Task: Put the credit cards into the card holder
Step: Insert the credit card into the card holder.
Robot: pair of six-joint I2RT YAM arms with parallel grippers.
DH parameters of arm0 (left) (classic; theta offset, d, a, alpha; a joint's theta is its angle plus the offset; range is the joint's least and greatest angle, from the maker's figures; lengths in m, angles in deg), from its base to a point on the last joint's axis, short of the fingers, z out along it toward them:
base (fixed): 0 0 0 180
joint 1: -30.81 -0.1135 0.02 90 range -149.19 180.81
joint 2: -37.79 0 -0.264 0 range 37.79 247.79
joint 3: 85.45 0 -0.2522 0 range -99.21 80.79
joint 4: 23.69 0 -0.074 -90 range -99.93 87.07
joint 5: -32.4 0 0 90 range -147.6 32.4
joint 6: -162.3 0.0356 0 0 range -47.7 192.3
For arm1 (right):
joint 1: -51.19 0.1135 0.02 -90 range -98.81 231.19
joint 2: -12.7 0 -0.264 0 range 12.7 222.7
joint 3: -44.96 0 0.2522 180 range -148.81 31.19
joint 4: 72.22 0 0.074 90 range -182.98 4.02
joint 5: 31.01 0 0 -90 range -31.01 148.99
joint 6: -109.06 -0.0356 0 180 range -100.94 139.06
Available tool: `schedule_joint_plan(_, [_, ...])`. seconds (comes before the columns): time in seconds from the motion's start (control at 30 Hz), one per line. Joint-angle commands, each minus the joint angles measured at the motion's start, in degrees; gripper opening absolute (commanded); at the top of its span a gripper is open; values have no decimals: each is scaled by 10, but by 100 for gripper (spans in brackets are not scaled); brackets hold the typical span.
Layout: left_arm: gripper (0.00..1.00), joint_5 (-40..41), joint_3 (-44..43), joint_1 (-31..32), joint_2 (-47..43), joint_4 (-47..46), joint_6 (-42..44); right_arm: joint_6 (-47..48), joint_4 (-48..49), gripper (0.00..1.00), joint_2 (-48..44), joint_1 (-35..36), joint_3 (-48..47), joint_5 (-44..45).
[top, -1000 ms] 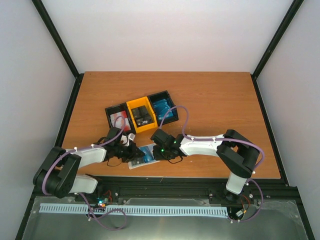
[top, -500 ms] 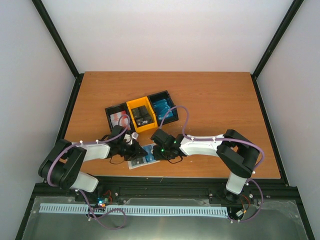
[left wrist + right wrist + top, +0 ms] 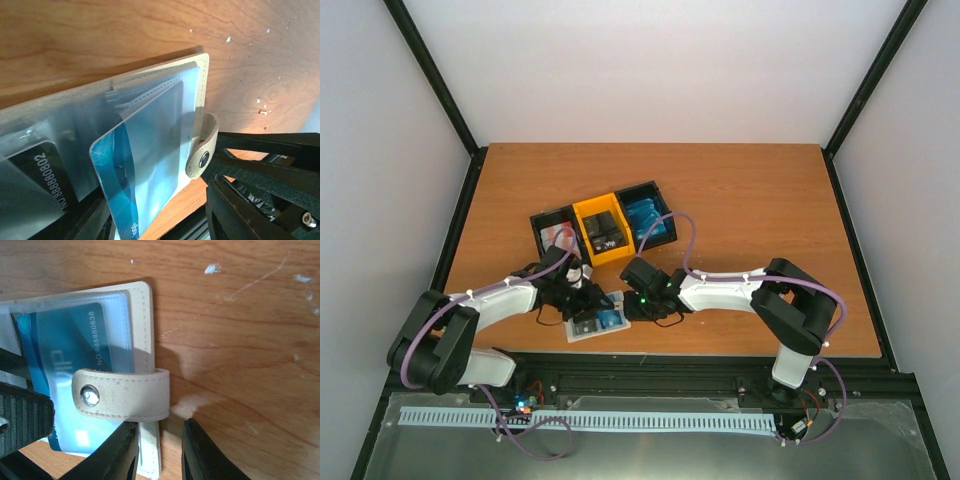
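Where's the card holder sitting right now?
In the top view the card holder lies open near the front edge of the table, left of centre, between the left hand and the right hand, just in front of the black-and-yellow tray.

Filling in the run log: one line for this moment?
wallet open | blue card part in pocket | left gripper over wallet | right gripper astride wallet edge

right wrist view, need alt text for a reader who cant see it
An open beige card holder lies on a wooden table, a blue card showing through its clear pocket and its snap tab folded across. The right hand shows two black fingers straddling the holder's edge at the bottom.
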Motion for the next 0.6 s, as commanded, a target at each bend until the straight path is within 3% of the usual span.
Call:
schedule_joint_plan(0.0, [52, 37, -35, 2, -10, 99, 4, 4, 0, 27, 13, 2, 6, -5])
schedule_joint_plan(0.27, [53, 58, -70, 3, -12, 146, 13, 6, 8, 27, 12, 2, 8, -10])
schedule_joint_plan(0.57, [56, 7, -85, 19, 28, 118, 42, 5, 14, 27, 15, 2, 7, -13])
